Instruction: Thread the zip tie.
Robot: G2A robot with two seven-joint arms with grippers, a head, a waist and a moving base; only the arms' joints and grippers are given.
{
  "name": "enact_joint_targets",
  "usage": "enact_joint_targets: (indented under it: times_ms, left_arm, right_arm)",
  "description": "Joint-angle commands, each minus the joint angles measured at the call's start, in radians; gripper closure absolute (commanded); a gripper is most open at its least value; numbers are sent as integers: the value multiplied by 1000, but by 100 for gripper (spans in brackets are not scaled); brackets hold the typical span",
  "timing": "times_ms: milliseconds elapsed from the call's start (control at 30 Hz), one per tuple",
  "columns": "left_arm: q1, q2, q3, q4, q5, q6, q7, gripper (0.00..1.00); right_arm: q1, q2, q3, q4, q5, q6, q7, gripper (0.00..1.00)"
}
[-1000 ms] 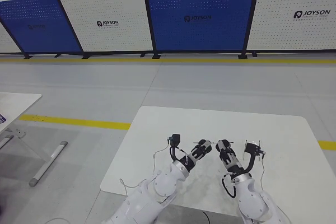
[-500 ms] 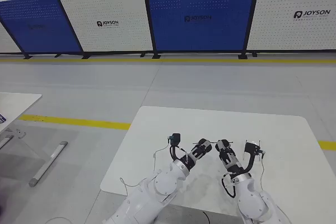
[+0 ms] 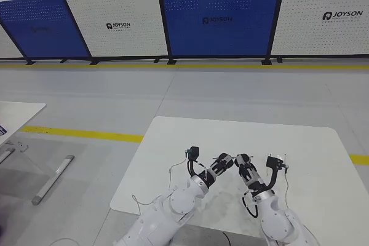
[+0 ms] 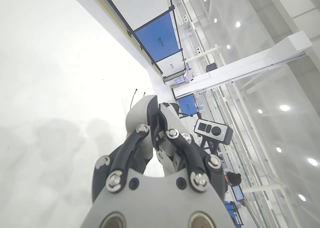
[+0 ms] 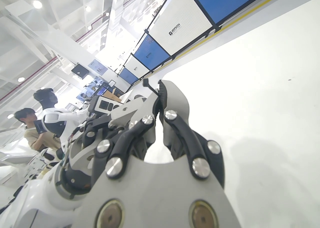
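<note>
While the zip tie (image 5: 149, 86) sits pinched in the closed right gripper (image 5: 158, 98), its head pokes out past the jaws, slanting toward the left gripper (image 4: 156, 110). That one is closed too, tips just beside the right's over the table (image 3: 295, 141); what it grips I cannot tell.

Left gripper (image 4: 156, 104) and right gripper (image 5: 160, 93) stand tip to tip, zip tie (image 5: 147, 83) barring the gap. Beyond, the table (image 3: 234, 132) gives room.

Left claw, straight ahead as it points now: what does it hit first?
Most likely the right claw, nearly tip to tip with the left claw above the table; depth between them is unclear.
</note>
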Motion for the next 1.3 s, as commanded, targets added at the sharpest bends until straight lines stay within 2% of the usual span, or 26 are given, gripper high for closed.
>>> enact_joint_targets:
  times_ms: [0,167,433,900,933,1033,1167,1267]
  left_arm:
    - [0,0,-1,0,0,0,-1,100]
    - [4,1,-8,-7,-2,0,-10,100]
    - [13,3,-17,-21,-1,-6,-23,100]
    - [20,3,-23,-19,1,-7,-20,100]
    - [19,3,-23,-18,1,-7,-19,100]
    - [19,2,-22,-16,2,-6,-18,100]
    - [18,1,-20,-13,0,-4,-18,100]
    - [17,1,-19,-11,-1,-5,-16,100]
  right_arm:
    - [2,0,1,1,14,-12,15,100]
    - [11,2,19,5,84,-33,68,100]
    - [25,5,31,16,116,-19,133,100]
    - [30,6,36,28,145,-21,155,100]
    - [29,6,37,27,147,-20,154,88]
    - [27,7,40,26,150,-20,150,80]
    - [21,8,41,22,146,-25,147,82]
    - [17,9,42,19,144,-28,141,92]
